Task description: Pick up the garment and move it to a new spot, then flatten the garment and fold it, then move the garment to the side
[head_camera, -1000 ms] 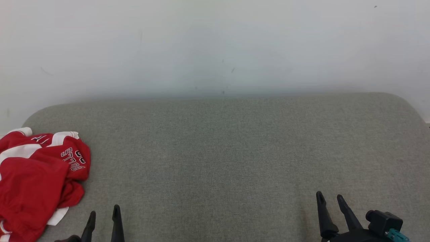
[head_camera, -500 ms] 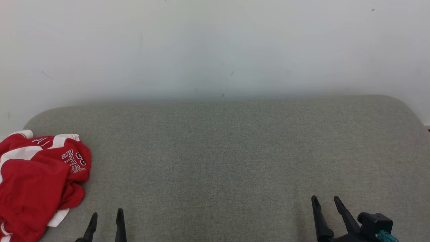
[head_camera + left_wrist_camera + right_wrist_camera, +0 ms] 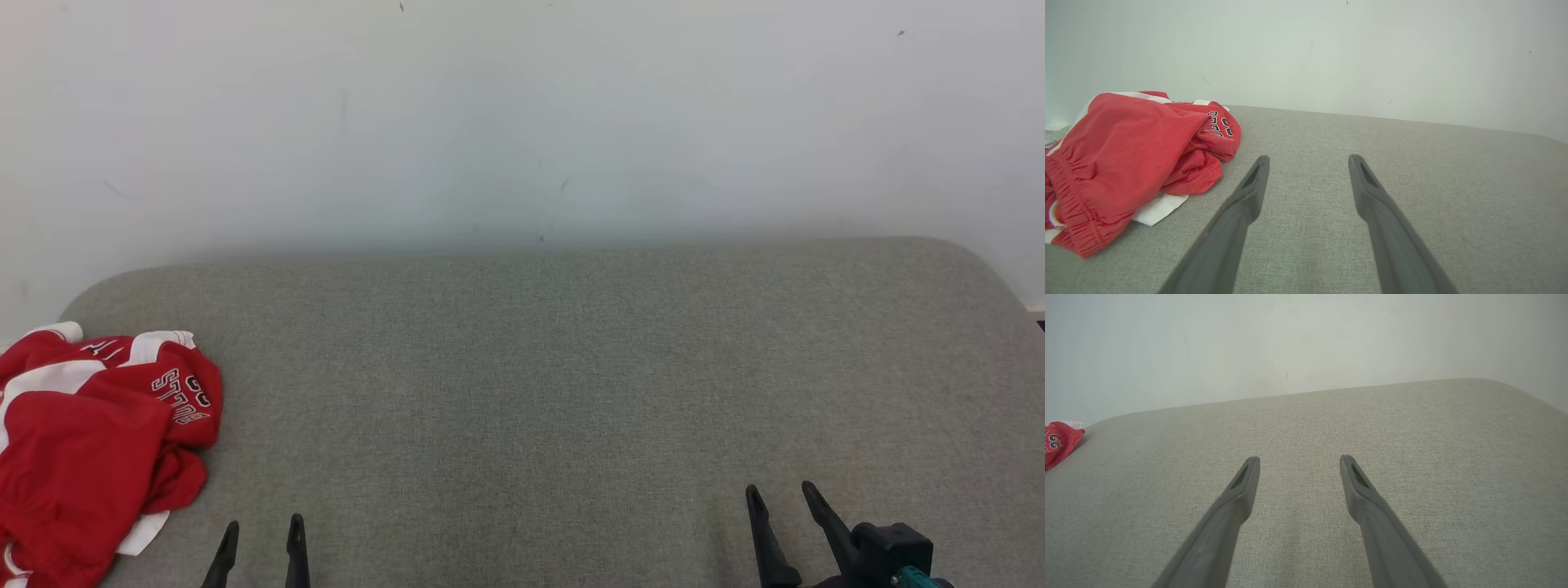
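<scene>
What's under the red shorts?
The red shorts lie crumpled on the grey cushion; a white layer peeks out at their near edge. Anything else beneath is covered.

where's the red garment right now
In the head view the red garment lies crumpled on the grey cushion at its left edge, beside the left gripper.

A grey fabric couch [image 3: 571,392] carries a crumpled red garment [image 3: 90,441] at its left end.

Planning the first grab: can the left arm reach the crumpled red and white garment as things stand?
Probably yes. The crumpled red and white garment lies on the grey fabric surface just left of the open left gripper, with nothing between them; the arm would need to swing left.
</scene>
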You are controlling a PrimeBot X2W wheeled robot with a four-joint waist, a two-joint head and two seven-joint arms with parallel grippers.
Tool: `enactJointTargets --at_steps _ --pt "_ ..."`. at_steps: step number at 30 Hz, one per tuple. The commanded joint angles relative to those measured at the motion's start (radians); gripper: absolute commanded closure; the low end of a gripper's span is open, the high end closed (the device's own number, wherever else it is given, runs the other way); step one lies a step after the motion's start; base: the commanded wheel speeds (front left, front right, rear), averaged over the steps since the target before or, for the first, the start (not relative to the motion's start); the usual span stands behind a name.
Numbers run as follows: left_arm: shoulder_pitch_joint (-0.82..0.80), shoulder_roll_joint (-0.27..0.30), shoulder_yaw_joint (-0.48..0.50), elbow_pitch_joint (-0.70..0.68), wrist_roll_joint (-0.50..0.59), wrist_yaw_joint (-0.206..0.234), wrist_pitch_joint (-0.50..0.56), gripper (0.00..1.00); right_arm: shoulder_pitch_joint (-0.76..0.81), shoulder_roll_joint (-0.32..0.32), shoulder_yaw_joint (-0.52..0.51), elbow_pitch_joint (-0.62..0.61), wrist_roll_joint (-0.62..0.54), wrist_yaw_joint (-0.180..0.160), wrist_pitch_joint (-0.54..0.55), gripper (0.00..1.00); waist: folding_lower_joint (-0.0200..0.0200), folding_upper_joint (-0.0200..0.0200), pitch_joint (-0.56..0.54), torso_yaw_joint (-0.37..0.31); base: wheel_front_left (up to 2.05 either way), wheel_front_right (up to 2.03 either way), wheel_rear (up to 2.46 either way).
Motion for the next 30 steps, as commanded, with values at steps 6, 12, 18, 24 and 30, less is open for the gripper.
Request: enactJointTargets --at_steps 6,12,18,24,30 --pt "0.015 0.005 0.005 0.011 0.042 -0.002 -0.017 0.0 0.014 0.001 0.005 0.008 -0.045 -0.002 -0.011 0.0 0.0 0.0 -0.007 -0.001 0.0 0.0 0.0" --pt "0.017 0.005 0.005 0.015 0.038 -0.004 -0.019 0.0 0.018 0.002 0.005 0.007 -0.054 -0.002 -0.007 0.0 0.0 0.0 -0.011 0.0 0.0 0.0 0.0" --pt "0.019 0.005 0.009 0.017 0.036 -0.003 -0.019 0.0 0.02 0.004 0.002 0.001 -0.054 -0.002 -0.004 0.0 0.0 0.0 -0.013 0.001 0.0 0.0 0.0" --pt "0.011 0.005 0.006 0.026 0.035 -0.007 -0.019 0.0 0.026 0.008 -0.001 -0.001 -0.047 -0.002 -0.005 0.0 0.0 0.0 -0.013 0.009 0.0 0.0 0.0" --pt "0.012 0.005 0.005 0.022 0.036 -0.003 -0.019 0.0 0.034 0.013 -0.005 -0.001 -0.044 -0.002 -0.008 0.0 0.0 0.0 -0.016 0.052 0.0 0.0 0.0"
